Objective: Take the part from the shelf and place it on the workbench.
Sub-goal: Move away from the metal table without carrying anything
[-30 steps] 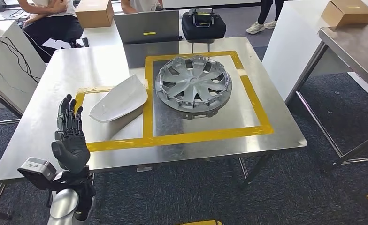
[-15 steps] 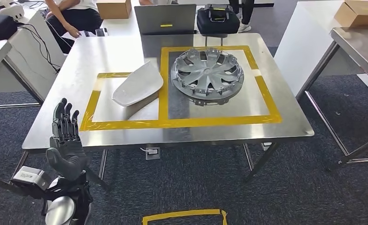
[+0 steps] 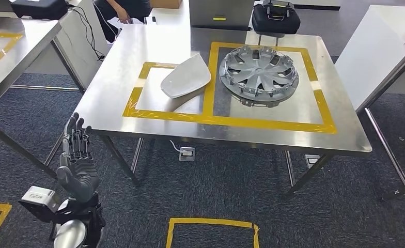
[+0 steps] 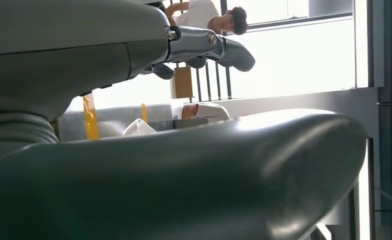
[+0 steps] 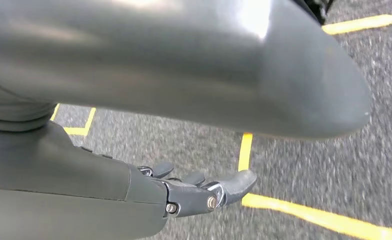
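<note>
Head view: two parts lie on the workbench [image 3: 138, 57], each inside a yellow-taped zone. The white shell-shaped part [image 3: 186, 78] rests in the smaller zone, nearer the robot's left; the grey wheel cover [image 3: 259, 74] rests in the larger zone beside it, apart from the shell. Which of the two is the task's part cannot be told; no shelf is in frame.

The left hand [image 3: 78, 157] is raised beside the bench's near corner, well apart from both parts, fingers extended and spread, grasping nothing. In the right wrist view, the right hand [image 5: 194, 192] hangs over the grey carpet [image 5: 309, 165] and its yellow floor tape [image 5: 304, 215], fingers extended and holding nothing.

Hazards, as judged from this position:
- The raised left hand stands near the bench edge and leg. A turn or step of the body could strike it against the steel.
- Cables [image 3: 89, 26] hang from the neighbouring table, and a person [image 3: 123, 8] sits behind the bench. A wide arm swing could snag or strike either.
</note>
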Available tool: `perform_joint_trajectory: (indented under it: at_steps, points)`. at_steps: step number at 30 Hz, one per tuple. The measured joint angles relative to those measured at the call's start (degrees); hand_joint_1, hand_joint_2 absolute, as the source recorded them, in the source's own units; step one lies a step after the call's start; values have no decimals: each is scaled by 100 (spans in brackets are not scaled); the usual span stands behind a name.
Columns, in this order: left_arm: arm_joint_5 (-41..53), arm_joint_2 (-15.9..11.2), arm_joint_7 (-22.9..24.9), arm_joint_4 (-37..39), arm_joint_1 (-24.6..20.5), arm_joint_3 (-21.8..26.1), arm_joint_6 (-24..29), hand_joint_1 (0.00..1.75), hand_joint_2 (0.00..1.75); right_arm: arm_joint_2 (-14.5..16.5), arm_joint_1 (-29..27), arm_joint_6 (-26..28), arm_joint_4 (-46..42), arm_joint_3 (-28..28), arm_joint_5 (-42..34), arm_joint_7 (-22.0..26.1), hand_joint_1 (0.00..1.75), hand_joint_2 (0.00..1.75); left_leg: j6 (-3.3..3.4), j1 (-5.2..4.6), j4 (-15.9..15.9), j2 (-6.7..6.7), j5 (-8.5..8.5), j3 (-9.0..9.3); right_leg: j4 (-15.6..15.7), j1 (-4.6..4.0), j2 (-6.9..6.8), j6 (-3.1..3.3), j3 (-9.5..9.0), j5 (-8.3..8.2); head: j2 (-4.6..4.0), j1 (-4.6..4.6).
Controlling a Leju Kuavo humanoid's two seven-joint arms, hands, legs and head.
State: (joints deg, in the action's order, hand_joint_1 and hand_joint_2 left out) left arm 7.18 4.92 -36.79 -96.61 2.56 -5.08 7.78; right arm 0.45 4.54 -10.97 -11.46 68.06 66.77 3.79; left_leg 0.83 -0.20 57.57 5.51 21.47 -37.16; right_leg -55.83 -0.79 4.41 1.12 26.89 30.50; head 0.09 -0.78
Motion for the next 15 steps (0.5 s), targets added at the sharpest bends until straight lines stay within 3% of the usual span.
perform_joint_trajectory:
  at_steps: [1, 2, 5, 6, 7, 8, 9, 11, 13, 15]
  points:
    - [3, -21, 7, -13, 49, -2, 16, 0, 0, 11, 9, 20, 2, -24, 5, -4, 0, 0, -38, -7, 12, -35, 34, -32, 45, 19, -46, 12, 25, -66, 0, 8]
    - [7, -42, 17, -27, 91, -2, 34, 0, 0, 22, 15, 30, 3, -44, 5, -13, 0, 0, -73, -16, 106, -126, 173, -79, 85, 46, -100, 25, 63, -140, -1, -4]
    - [16, -109, 81, -33, 213, -4, 64, 0, 0, 51, -4, 61, 5, -70, -14, -83, 0, 0, -206, 33, 984, -433, 977, -276, 110, 86, -261, 15, 225, -306, -1, -52]
    - [17, -126, 105, -3, 254, -4, 61, 0, 0, 63, -14, 72, 5, -70, -29, -99, 0, 0, -251, 64, 1304, -467, 1106, -308, 94, 98, -315, -9, 299, -354, 0, -55]
    - [17, -135, 131, 44, 289, -4, 57, 0, 0, 76, -20, 84, 5, -70, -47, -105, 0, 0, -293, 93, 1499, -482, 1093, -284, 70, 113, -365, -32, 384, -401, 0, -56]
    - [17, -141, 153, 108, 315, -4, 52, 0, 0, 88, -22, 96, 5, -70, -61, -115, 0, 0, -330, 119, 1518, -490, 967, -180, 35, 133, -407, -60, 475, -443, 0, -57]
    - [13, -143, 177, 185, 337, -4, 50, 0, 0, 99, -19, 105, 5, -70, -70, -134, 0, 0, -364, 148, 1339, -494, 803, 20, -9, 155, -437, -93, 569, -479, 0, -57]
    - [-11, -144, 235, 352, 376, -3, 35, 0, 0, 114, -7, 120, 5, -70, -95, -180, 0, 0, -395, 178, 597, -487, 761, 571, -105, 179, -473, -169, 725, -538, 0, -66]
    - [-41, -144, 286, 566, 427, 10, 12, 0, 0, 124, 4, 132, 5, -69, -127, -194, 0, 0, -310, 157, 85, -473, 904, 884, -152, 180, -479, -248, 800, -614, 0, -67]
    - [-53, -140, 302, 849, 475, 44, -3, 0, 0, 141, -1, 150, 5, -66, -147, -189, 0, 0, -160, 125, 35, -481, 878, 861, -140, 196, -465, -335, 829, -699, 0, -60]
